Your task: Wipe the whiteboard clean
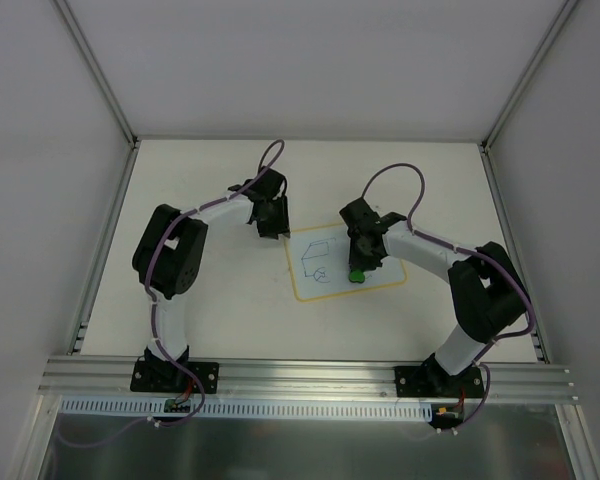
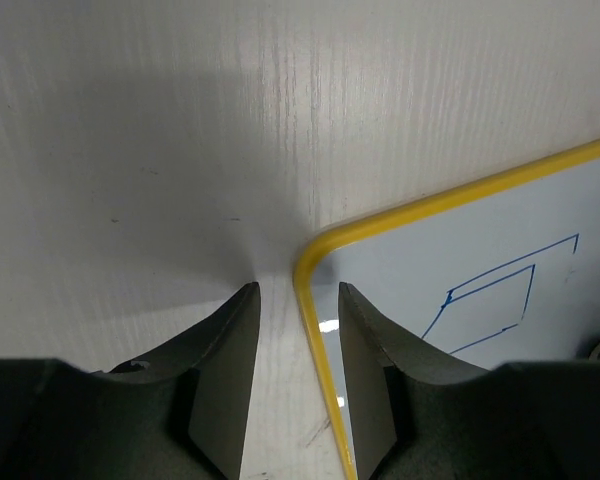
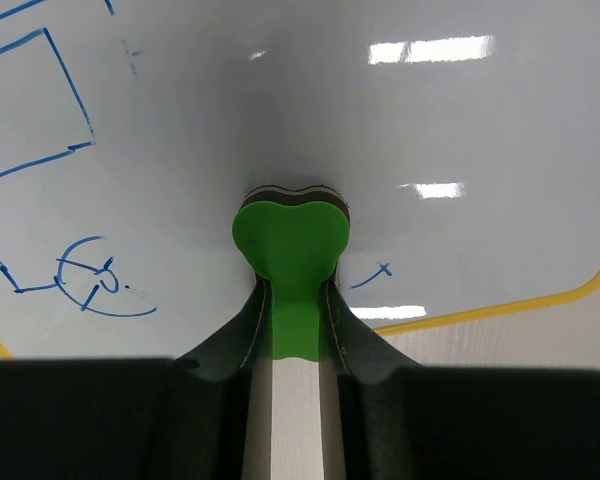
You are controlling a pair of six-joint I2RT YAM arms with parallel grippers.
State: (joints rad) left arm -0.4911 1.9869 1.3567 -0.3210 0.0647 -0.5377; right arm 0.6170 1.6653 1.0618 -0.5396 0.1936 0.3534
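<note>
One light, slick, yellow-rimmed white whiteboard point(image 1: 325, 290) would likely slide: the half-open, empty left gripper point(image 2: 298, 288) straddles its corner rim, while the right gripper point(image 3: 292, 290) clamps a green plastic-backed eraser point(image 3: 290, 235).

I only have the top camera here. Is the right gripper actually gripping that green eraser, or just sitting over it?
Observer: Gripping it. In the right wrist view, the right gripper is shut on the green eraser, whose dark pad meets the whiteboard.
Operator: What ink is closest to the eraser?
Observer: A small blue mark just to its right in that view, not yet wiped.
Operator: And the left gripper, is it on the board?
Observer: In the left wrist view, the left gripper is open and its fingers straddle the yellow rim beside a rounded corner. I cannot tell whether it touches.
</note>
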